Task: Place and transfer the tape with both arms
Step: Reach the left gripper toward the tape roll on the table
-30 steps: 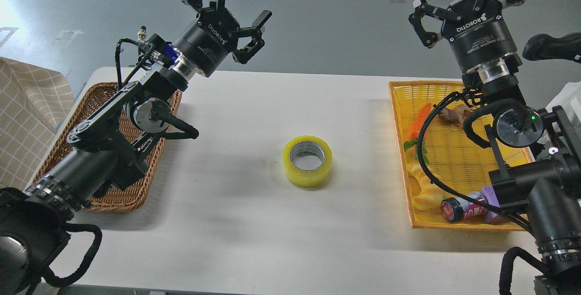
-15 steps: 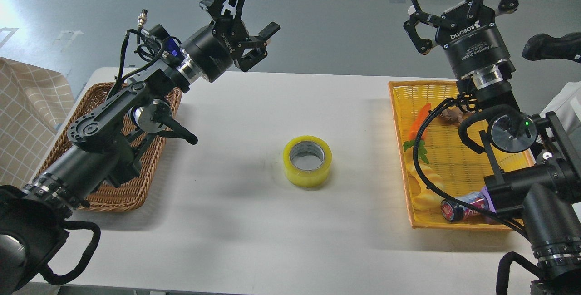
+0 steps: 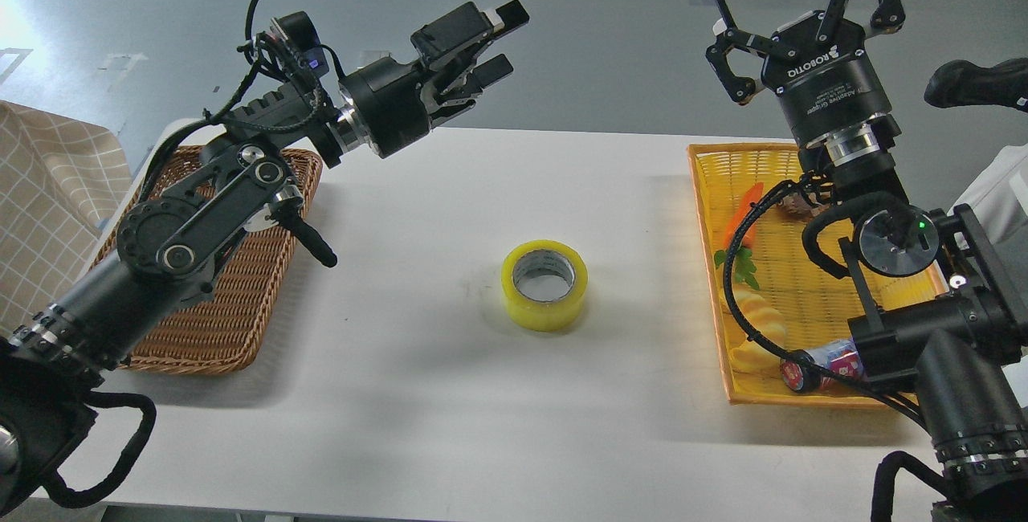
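The left pincer (image 3: 482, 48) is raised above the surface's (image 3: 450, 393) far edge, pointing right, fingers spread and empty. The right pincer (image 3: 803, 16) points upward over the yellow basket (image 3: 803, 405), fingers splayed, holding nothing. The tape (image 3: 544, 285) lies flat mid-surface between them, glossy yellow, pale core facing up.

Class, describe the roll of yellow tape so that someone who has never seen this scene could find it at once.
Start at the white rectangular table, with a brown wicker basket at its left end and a yellow woven plastic tray at its right. Between them, alone on the bare tabletop, lies the glossy translucent yellow ring-shaped roll of packing tape, flat with its grey-white core upward. Unlike the tray's yellow contents, it stands outside both containers.
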Motion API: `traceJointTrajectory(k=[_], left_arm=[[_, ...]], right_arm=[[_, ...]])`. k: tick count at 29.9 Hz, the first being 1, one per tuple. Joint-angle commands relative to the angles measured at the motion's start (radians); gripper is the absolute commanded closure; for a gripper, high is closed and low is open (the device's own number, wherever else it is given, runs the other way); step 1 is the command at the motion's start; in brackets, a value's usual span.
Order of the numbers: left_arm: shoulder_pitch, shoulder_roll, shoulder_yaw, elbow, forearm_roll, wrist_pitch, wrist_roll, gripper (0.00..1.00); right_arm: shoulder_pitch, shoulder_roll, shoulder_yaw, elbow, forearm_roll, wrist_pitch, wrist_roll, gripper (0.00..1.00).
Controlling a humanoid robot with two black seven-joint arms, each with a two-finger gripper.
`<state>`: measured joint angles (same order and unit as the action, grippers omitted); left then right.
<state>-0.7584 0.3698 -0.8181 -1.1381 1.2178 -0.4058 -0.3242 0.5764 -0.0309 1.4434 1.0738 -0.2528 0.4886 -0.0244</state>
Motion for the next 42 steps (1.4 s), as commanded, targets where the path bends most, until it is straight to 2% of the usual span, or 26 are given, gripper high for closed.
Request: traceJointTrajectory(k=[1,4,8,19,22,30,39,42], left_arm=[[-0.031,0.043,0.106,-0.009,0.016,0.013,0.004,0.02],[-0.071,0.079,0.207,-0.011,0.089,0.022,-0.003,0.02],[-0.082,0.092,0.228,-0.011,0.201,0.05,0.004,0.02],[-0.087,0.092,0.25,-0.011,0.543,0.048,0.068,0.02],[-0.088,0.09,0.252,-0.011,0.543,0.044,0.077,0.02],[-0.094,0.083,0.251,-0.068,0.525,0.027,0.149,0.02],[-0.091,0.074,0.255,-0.092,0.534,-0.004,0.155,0.02],[-0.101,0.075,0.307,-0.094,0.54,-0.005,0.155,0.02]], right_arm=[[-0.001,-0.001,-0.001,0.0,-0.002,0.0,0.0,0.0],[-0.003,-0.001,-0.001,-0.003,-0.002,0.0,0.0,0.0],[-0.007,-0.001,-0.001,-0.005,-0.002,0.0,0.0,0.0],[-0.015,-0.001,0.0,-0.009,-0.003,0.0,0.0,0.0],[-0.015,-0.003,0.0,-0.009,-0.003,0.0,0.0,0.0],[-0.013,-0.001,-0.002,-0.011,-0.003,0.0,0.0,0.0],[-0.004,-0.001,-0.005,-0.009,-0.005,0.0,-0.002,0.0],[-0.004,0.0,-0.005,-0.009,-0.006,0.0,-0.002,0.0]])
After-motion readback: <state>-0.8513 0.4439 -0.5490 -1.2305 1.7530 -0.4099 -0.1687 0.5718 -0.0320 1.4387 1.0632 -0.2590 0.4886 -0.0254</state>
